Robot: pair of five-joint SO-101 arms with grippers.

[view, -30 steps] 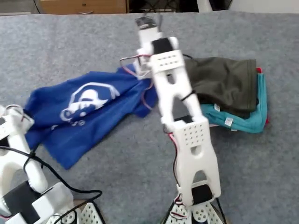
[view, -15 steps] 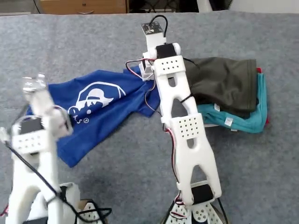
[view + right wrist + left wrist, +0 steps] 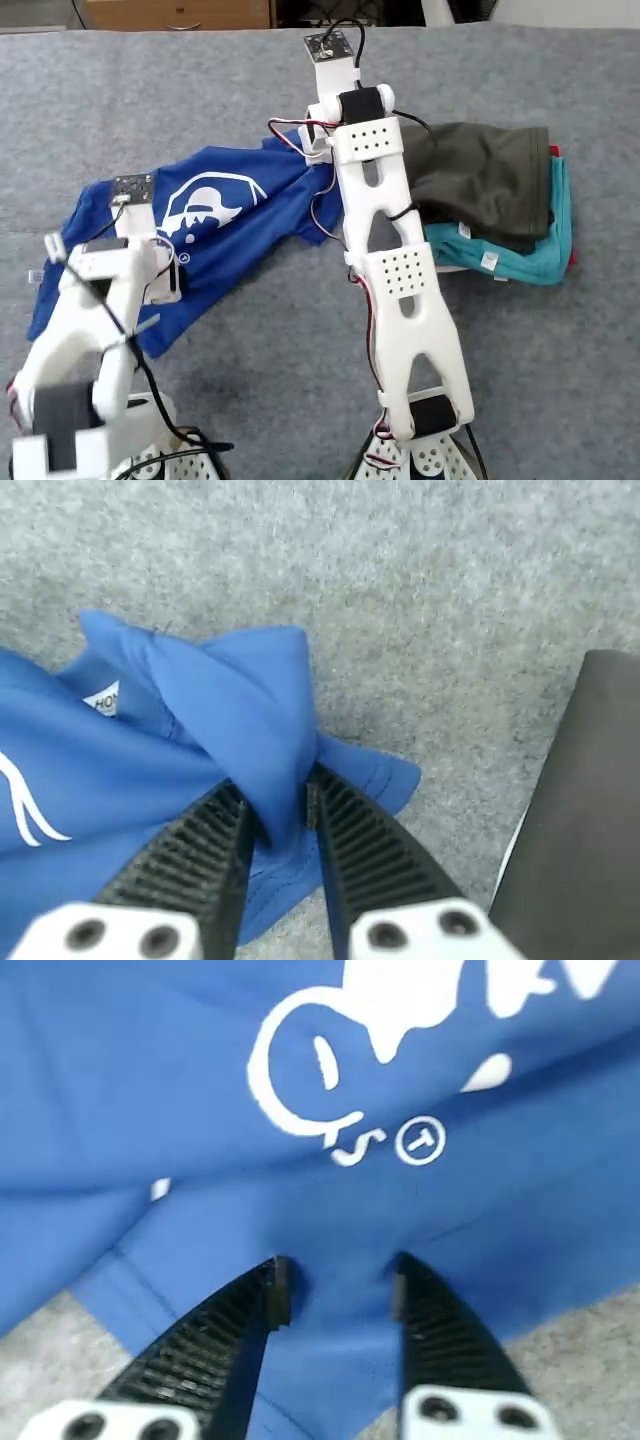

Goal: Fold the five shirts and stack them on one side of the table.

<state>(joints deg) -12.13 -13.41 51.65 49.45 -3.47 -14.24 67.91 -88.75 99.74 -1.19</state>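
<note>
left gripper [image 3: 335,1285]: lower left of the high view, jaws apart just above the blue shirt [image 3: 230,215]; a second ago this arm sat folded at the left edge.
blue shirt: crumpled left of centre, print up, its upper right corner held by the right gripper.
right gripper [image 3: 283,800]: upper centre, clamped on a bunched fold of the blue shirt.
folded stack [image 3: 500,215]: right of centre, dark olive shirt [image 3: 480,180] on a teal shirt [image 3: 545,250], unchanged.
table [image 3: 300,380]: grey, felt-like.
</note>
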